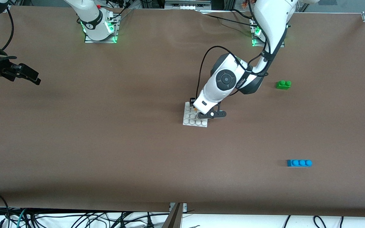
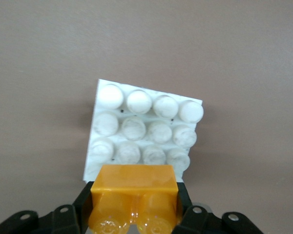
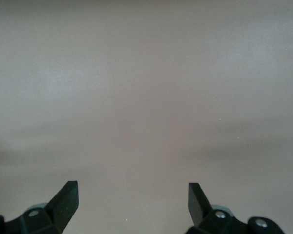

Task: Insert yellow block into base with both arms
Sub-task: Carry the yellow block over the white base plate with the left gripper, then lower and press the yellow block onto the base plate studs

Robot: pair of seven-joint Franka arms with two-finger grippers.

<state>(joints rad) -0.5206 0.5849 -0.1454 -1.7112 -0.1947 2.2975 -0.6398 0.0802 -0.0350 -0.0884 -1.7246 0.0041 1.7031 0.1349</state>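
The white studded base (image 1: 195, 121) (image 2: 145, 127) lies flat near the middle of the table. My left gripper (image 1: 198, 110) (image 2: 134, 207) is low over the base's edge row, shut on the yellow block (image 1: 195, 109) (image 2: 134, 192). The block's two studs face the wrist camera. Whether the block touches the base's studs I cannot tell. My right gripper (image 1: 32, 77) (image 3: 133, 195) waits at the right arm's end of the table. It is open over bare brown table with nothing between its fingers.
A green two-stud brick (image 1: 283, 84) lies toward the left arm's end of the table. A longer blue brick (image 1: 299, 163) lies nearer the front camera at that same end. Cables hang below the table's front edge.
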